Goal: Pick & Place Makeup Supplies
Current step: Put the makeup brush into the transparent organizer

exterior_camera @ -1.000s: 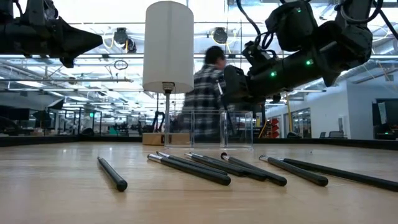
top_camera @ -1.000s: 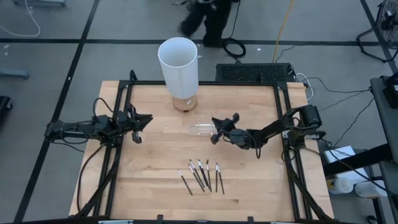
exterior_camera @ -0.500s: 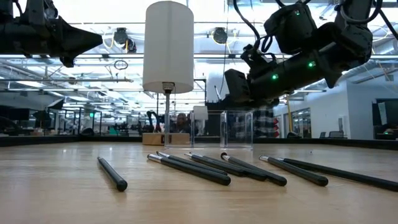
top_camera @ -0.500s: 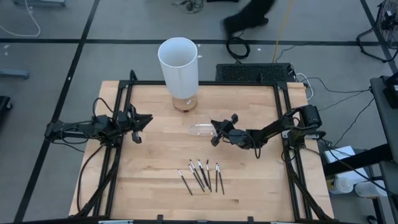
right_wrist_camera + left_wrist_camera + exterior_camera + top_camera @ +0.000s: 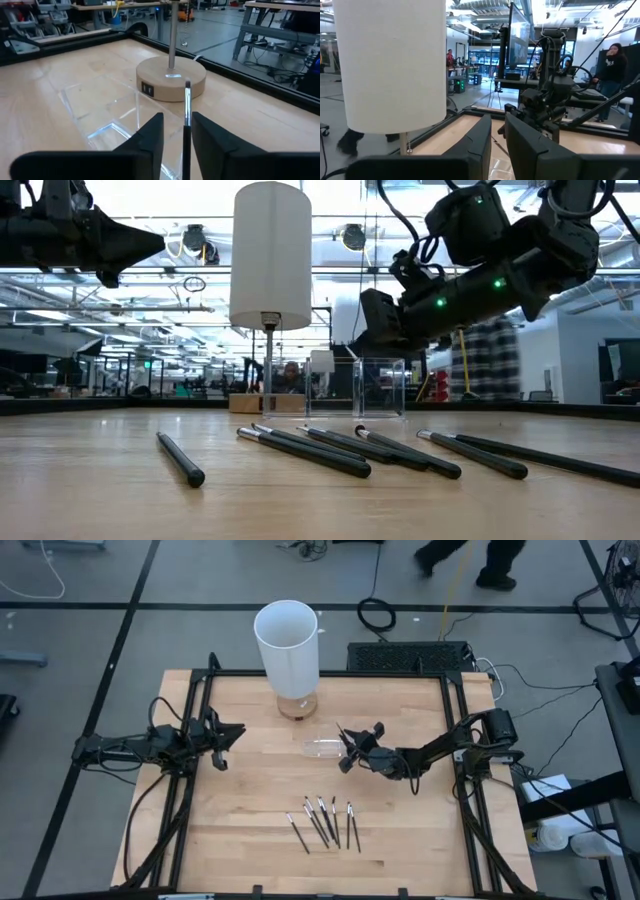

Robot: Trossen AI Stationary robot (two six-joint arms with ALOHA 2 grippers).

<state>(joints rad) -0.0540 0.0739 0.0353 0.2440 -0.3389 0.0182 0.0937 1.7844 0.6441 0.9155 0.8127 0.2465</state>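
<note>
Several thin dark sticks with paler tips [image 5: 325, 822] lie flat side by side on the near middle of the wooden table [image 5: 350, 448]. My right gripper [image 5: 346, 747] hovers above the small clear tray [image 5: 322, 747], fingers parted [image 5: 177, 122]. One more dark stick [image 5: 186, 130] stands upright between them, its pale tip [image 5: 188, 84] up, over the tray [image 5: 115, 115]. My left gripper [image 5: 232, 740] waits high at the table's left, fingers slightly apart [image 5: 498, 137], with nothing between them. My right gripper has the stick's shaft [image 5: 186, 145] between its two fingers, which reach level from the table's right, across the stick. A gap shows on one side of the shaft. It stands close to the other finger [image 5: 210, 145]; I cannot tell whether they touch.
A tall white cylinder on a thin post with a round wooden base [image 5: 287, 645] stands at the far middle, just beyond the tray [image 5: 171, 80]. Black frame rails [image 5: 200, 780] run along the table's left and right sides. A person walks on the floor beyond the far edge [image 5: 470, 555].
Both arms have kept their places. A person beyond the table's far edge has walked toward the right.
</note>
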